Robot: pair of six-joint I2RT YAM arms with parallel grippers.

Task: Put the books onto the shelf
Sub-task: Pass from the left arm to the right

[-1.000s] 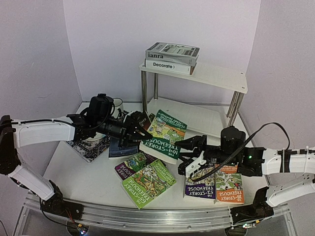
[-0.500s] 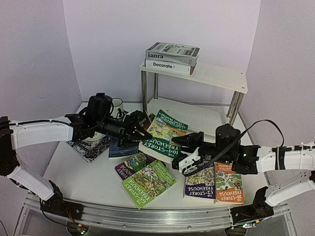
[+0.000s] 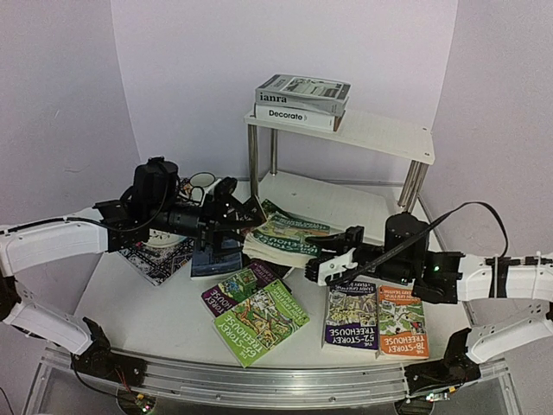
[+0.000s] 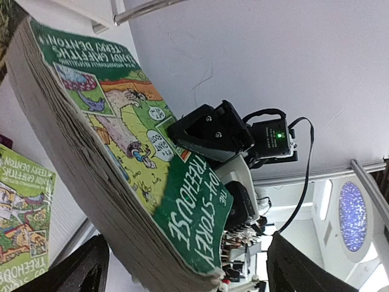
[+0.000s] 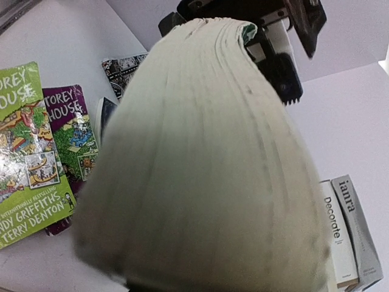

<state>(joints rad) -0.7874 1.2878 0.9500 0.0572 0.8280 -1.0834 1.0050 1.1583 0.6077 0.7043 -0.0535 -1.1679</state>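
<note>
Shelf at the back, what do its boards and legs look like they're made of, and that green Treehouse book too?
The shelf boards look like white matte laminate or painted wood; the flat thin edges leave it open. The legs look like chromed metal: shiny round tubes. The green Treehouse book is paper, with a glossy printed cover and off-white page edges.

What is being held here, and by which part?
The green 104-Storey Treehouse book. The right gripper clamps its title end, one finger on the front cover; the left gripper is open, not gripping.
</note>
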